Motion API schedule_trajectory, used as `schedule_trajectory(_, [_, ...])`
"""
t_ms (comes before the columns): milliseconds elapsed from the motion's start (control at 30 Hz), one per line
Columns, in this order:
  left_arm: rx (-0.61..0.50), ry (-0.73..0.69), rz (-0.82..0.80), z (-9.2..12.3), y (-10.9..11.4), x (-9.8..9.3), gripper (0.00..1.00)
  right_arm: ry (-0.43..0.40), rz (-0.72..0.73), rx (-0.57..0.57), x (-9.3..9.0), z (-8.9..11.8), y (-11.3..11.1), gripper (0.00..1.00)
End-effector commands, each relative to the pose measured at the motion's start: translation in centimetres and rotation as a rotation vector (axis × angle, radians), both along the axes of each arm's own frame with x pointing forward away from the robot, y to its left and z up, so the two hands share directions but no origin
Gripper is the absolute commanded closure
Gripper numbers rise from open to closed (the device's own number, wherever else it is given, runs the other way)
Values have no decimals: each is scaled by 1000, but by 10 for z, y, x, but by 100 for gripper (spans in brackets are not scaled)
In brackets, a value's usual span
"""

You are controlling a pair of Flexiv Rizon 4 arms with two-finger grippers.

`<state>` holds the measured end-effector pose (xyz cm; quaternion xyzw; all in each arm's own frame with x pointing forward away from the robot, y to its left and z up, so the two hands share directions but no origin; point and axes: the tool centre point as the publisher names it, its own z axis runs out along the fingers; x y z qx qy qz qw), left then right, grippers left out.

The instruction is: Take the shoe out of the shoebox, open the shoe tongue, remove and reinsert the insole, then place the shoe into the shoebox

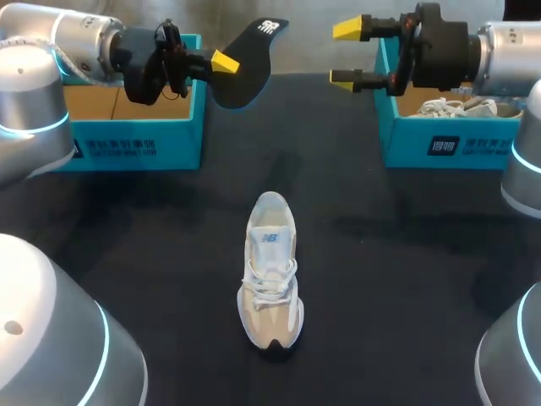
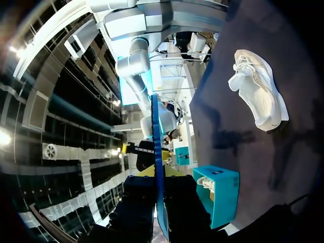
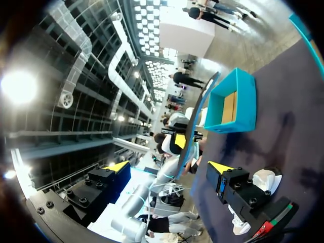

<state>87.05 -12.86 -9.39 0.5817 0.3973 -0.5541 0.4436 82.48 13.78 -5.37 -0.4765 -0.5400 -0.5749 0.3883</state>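
The left gripper (image 1: pixel 224 62) is closed on a black insole (image 1: pixel 254 57) and holds it in the air by one end. The insole hangs just past the inner wall of the left box (image 1: pixel 135 142), toward the far edge of the table (image 1: pixel 406 254). In the left wrist view the insole (image 2: pixel 157 152) shows edge-on, pinched between the dark fingers.

The right gripper (image 1: pixel 347 54) is wide open and holds nothing, its two yellow tips well apart. It hovers by the inner wall of the right box (image 1: pixel 448 145) and points across at the insole. A gap of open air lies between it and the insole. From the right wrist, the insole (image 3: pixel 198 119) stands upright ahead of the spread fingers, with the left box (image 3: pixel 238 101) beyond it.

The shoe (image 1: pixel 270 275) lies alone in the middle of the table, sole down, toe toward the near edge and tongue lifted. It is well apart from both boxes and both grippers, with bare dark cloth on every side. The two boxes sit at the far corners. The left box shows a bare cardboard floor, and a second shoe (image 1: pixel 456 107) lies in the right box.
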Motion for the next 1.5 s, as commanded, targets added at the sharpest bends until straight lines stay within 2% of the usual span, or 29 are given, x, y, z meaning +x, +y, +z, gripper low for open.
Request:
schedule_trajectory(33, [-2,-2,2,-1,-1,0,100,22,-1,-8,6,-10,2,0])
schedule_trajectory(400, [-2,-2,2,-1,-1,0,100,50,4,-18,19,-24,8,0])
schedule_trajectory(633, [-2,-2,2,-1,-1,0,100,72,39,-11,29,-35,24,0])
schedule_trajectory(900, [-2,-2,2,-1,-1,0,100,79,117,-25,46,-36,51,0])
schedule_trajectory(1133, [-2,-2,2,-1,-1,0,100,85,148,-32,59,-39,63,1])
schedule_trajectory(1233, [-2,-2,2,-1,-1,0,100,89,153,-42,62,-39,65,17])
schedule_trajectory(1333, [-2,-2,2,-1,-1,0,100,84,158,-55,64,-38,65,27])
schedule_trajectory(1400, [-2,-2,2,-1,-1,0,100,84,157,-59,64,-38,65,45])
schedule_trajectory(1433, [-2,-2,2,-1,-1,0,100,83,157,-60,64,-38,66,50])
schedule_trajectory(1500, [-2,-2,2,-1,-1,0,100,84,160,-64,64,-38,68,52])
